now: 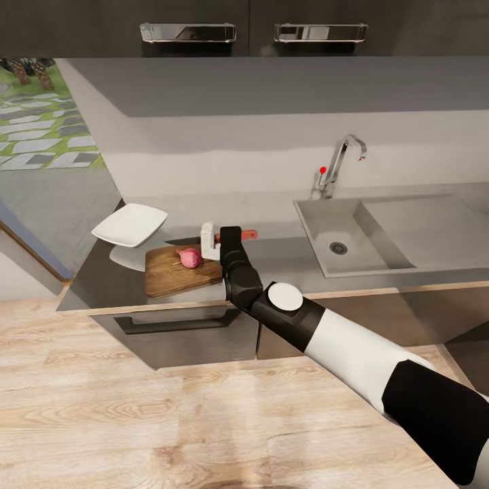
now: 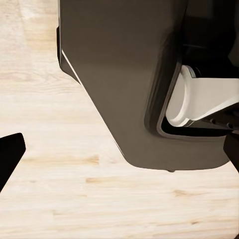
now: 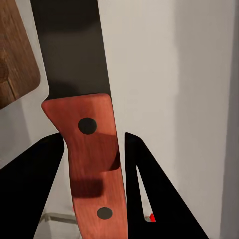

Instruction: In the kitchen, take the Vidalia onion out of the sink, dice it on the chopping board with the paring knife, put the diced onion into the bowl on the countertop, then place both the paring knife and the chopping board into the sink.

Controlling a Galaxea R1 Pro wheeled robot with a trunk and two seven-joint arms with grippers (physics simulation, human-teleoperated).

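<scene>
The paring knife (image 1: 248,235) is held above the countertop (image 1: 278,255) just behind the chopping board (image 1: 178,272), dark blade pointing left. My right gripper (image 1: 216,240) is shut on the knife's red-brown handle (image 3: 92,159), with dark fingers (image 3: 35,189) on either side of it. The pink-red Vidalia onion (image 1: 190,257) rests whole on the brown board, just to the left of the gripper. Left of the board stands the white bowl (image 1: 130,224). The grey sink (image 1: 319,231) lies to the right with nothing in its basin. My left gripper (image 2: 124,144) hangs open over the wood floor, beside my dark base.
The chrome tap (image 1: 341,161) with its red knob stands behind the sink, and the drainboard (image 1: 428,227) extends to the right. Dark upper cabinets (image 1: 251,27) hang overhead. The countertop ends at a corner left of the bowl. Light wood floor (image 1: 136,421) lies in front.
</scene>
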